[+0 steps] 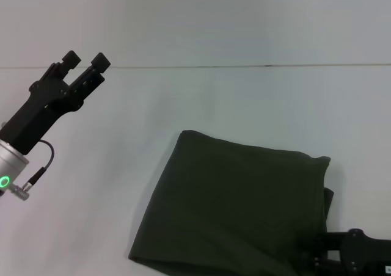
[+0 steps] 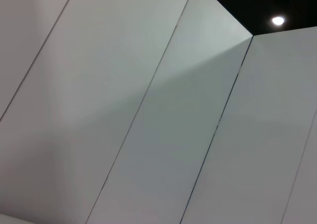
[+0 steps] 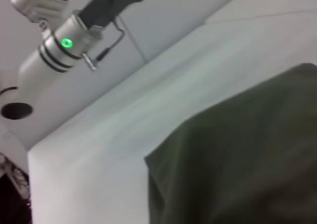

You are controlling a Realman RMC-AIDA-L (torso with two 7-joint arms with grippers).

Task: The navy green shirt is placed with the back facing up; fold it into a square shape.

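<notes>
I see the shirt (image 1: 235, 206) lying on the white table (image 1: 91, 215), already folded into a rough rectangle with plain olive cloth facing up and no lettering showing. My left gripper (image 1: 85, 63) is raised well clear of the shirt, up and to its left, with its fingers standing apart and nothing between them. My right gripper (image 1: 357, 251) sits low at the shirt's right edge, just beside or touching the cloth; I cannot tell if it is open or closed. The left wrist camera shows only wall panels (image 2: 148, 125) and a ceiling lamp (image 2: 278, 20).
</notes>
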